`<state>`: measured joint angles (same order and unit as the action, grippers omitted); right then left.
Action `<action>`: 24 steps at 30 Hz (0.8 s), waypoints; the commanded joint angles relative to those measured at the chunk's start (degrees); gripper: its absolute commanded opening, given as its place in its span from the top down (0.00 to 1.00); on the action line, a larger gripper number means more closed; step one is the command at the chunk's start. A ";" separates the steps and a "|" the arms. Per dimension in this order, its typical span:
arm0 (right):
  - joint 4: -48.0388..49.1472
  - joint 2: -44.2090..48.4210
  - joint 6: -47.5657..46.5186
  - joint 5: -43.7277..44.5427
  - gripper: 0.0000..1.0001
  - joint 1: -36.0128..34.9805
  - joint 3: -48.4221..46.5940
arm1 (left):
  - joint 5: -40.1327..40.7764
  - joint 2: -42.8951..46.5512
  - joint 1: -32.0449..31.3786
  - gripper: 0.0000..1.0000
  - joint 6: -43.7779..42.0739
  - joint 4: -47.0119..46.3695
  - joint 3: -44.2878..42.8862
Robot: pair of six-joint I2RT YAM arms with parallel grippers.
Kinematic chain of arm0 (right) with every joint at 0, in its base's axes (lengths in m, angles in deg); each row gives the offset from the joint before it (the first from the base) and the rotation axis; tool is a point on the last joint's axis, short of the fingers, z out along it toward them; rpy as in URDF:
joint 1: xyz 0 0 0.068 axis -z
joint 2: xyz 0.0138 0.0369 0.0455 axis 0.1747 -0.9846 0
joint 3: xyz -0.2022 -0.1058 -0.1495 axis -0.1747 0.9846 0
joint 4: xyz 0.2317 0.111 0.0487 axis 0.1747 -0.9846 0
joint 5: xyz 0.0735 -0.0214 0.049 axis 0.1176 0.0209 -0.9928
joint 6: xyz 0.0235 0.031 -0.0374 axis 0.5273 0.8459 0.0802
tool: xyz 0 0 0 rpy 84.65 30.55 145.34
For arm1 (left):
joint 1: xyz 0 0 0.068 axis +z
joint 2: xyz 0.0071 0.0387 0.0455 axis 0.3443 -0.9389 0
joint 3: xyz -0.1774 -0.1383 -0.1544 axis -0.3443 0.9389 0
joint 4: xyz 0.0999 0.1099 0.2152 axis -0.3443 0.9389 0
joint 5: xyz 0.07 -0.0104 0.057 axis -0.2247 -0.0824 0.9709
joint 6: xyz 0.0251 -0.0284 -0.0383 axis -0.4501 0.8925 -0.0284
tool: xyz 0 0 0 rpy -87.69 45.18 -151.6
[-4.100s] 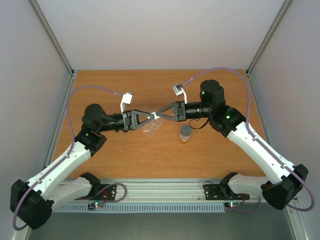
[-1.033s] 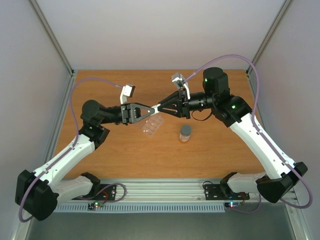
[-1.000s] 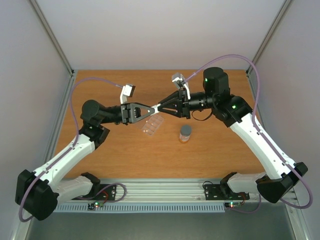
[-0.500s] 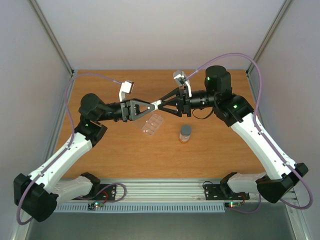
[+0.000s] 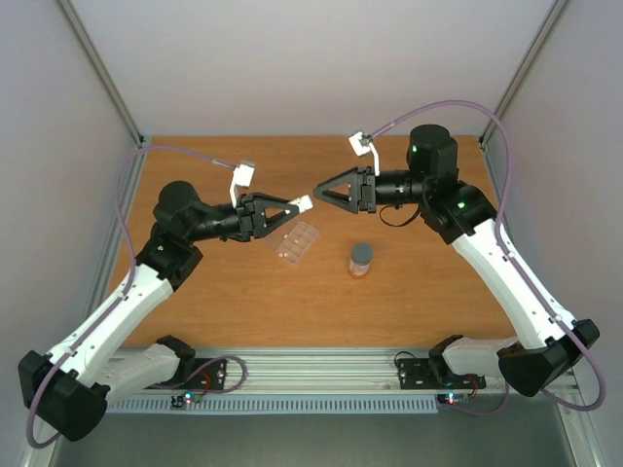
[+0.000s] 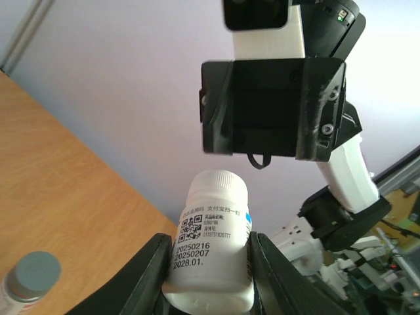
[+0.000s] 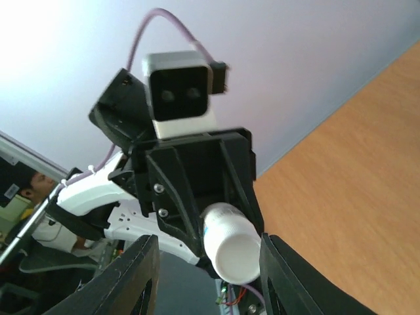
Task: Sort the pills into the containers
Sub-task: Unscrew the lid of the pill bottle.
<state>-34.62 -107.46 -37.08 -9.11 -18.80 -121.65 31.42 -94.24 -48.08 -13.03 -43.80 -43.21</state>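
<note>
Now the left gripper [image 5: 292,205] is squeezed tight on a small white bottle [image 6: 211,243] and holds it up in the air. The right gripper [image 5: 321,193] sits just beside the bottle's top, at about 2 o'clock from it in the top view. It is not touching the bottle. Its fingers are spread apart and hold nothing.

The clear pill box [image 5: 295,241] lies on the table [image 5: 243,292], at about 6 o'clock from the held bottle. A grey-capped bottle [image 5: 361,259] stands at about 4 o'clock from the box. No pills can be seen, so they may be inside the bottles.

I think the step in hand is getting the white bottle open. Its white lid [image 6: 216,184] looks shut. Next, the right gripper would need to come back in line with the lid, pinch it and twist. The left gripper must keep the bottle from turning.
</note>
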 commanded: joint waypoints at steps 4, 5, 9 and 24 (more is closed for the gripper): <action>-3.54 -1.96 7.61 1.46 0.56 0.22 1.19 | 3.57 2.55 -0.53 1.00 -11.05 5.61 -3.03; -3.79 -2.14 7.88 1.29 0.56 0.22 1.24 | 3.70 2.63 -0.61 1.00 -11.20 5.68 -3.00; -3.17 -2.37 9.54 0.45 0.56 0.21 1.65 | 3.98 2.71 -0.95 1.00 -12.13 6.05 -2.77; -3.37 -2.64 10.79 -1.86 0.56 0.14 1.92 | 5.83 1.27 -2.42 1.00 -13.79 6.18 -3.17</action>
<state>-37.48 -109.91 -27.58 -9.22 -18.80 -120.19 36.38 -92.45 -49.94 -25.10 -36.26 -44.63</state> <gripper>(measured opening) 0.441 0.304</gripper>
